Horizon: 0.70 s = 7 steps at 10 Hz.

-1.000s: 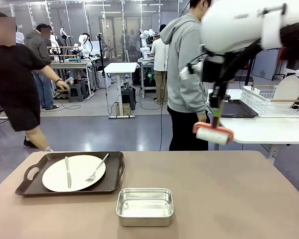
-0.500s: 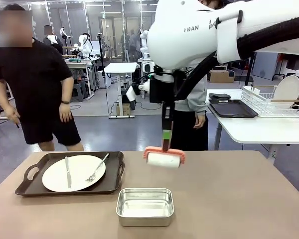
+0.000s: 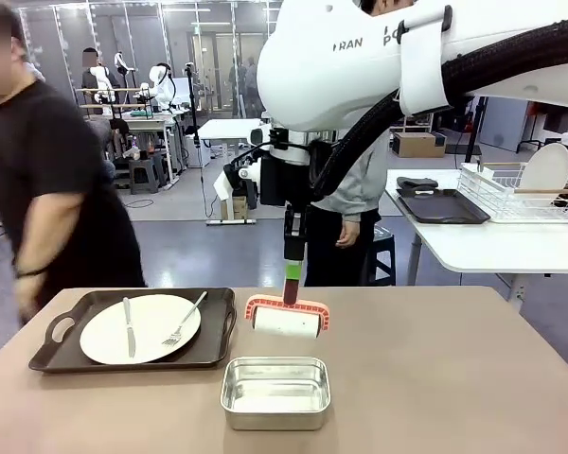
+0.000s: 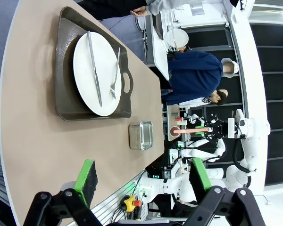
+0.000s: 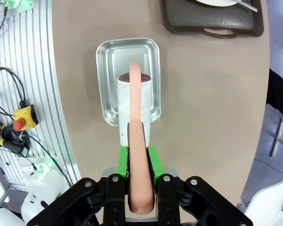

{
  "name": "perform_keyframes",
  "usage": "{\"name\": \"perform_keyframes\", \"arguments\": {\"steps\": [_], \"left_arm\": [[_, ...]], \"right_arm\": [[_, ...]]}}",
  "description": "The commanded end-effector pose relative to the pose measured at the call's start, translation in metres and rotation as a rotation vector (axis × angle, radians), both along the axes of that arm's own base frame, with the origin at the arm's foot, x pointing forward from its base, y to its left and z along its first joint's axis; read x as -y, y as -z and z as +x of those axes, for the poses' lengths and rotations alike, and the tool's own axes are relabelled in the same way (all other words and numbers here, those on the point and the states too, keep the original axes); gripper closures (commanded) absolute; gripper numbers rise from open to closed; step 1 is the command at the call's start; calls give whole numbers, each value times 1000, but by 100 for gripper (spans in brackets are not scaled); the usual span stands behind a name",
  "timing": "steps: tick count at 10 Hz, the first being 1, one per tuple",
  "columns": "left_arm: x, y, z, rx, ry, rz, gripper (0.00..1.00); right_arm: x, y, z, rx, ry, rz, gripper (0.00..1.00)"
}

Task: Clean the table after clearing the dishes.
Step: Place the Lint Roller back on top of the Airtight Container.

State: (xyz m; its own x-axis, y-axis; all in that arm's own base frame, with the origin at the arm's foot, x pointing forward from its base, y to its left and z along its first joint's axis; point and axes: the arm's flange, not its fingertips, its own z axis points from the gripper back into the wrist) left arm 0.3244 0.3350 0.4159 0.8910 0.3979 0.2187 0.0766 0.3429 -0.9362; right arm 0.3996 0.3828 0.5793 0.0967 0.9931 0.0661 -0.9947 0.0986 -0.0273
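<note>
Table | right hand clamped on roller; wrist view sets it over pan | left hand apart

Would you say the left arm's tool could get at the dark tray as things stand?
Probably yes: the left tool is open and empty, and bare table lies between it and the tray.

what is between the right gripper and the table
A lint roller: the right gripper is shut on its pink handle, and the white roll at its lower end hangs over the table, seen in the front view.
</note>
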Motion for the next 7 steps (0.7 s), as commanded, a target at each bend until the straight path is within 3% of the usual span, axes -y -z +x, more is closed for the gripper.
{"name": "perform_keyframes", "arguments": {"steps": [1,4,7], "left_arm": [[-1,0,-3,8,1,1,0],[-1,0,-3,8,1,1,0],[-1,0,-3,8,1,1,0]], "right_arm": [[-2,-3,-2,-16,-19,29,78],[-1,-2,0,-4,-2,11,78],[-22,41,26,-81,35,-42,78]]}}
